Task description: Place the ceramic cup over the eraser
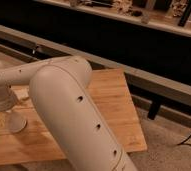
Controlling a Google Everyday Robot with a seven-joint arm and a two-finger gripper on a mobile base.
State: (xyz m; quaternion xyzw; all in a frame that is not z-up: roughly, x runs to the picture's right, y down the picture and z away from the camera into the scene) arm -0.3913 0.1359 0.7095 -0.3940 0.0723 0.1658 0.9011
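While the thick near link of the arm (79, 120) rises from the bottom edge and crosses the middle of the wooden surface (114, 95), we see it fold at an elbow near the surface's far edge, with a slimmer link running out toward the surface's left end. The end effector (6, 102) hangs there, pointing down, directly above the ceramic cup (16, 122), which stands on the surface's left part, wider end down. We cannot tell whether the end effector is spread, pressed together or pinching the cup.

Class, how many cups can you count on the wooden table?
1. The cup stands near the table's left end, just below the gripper. The arm hides part of the table, so others may be hidden.
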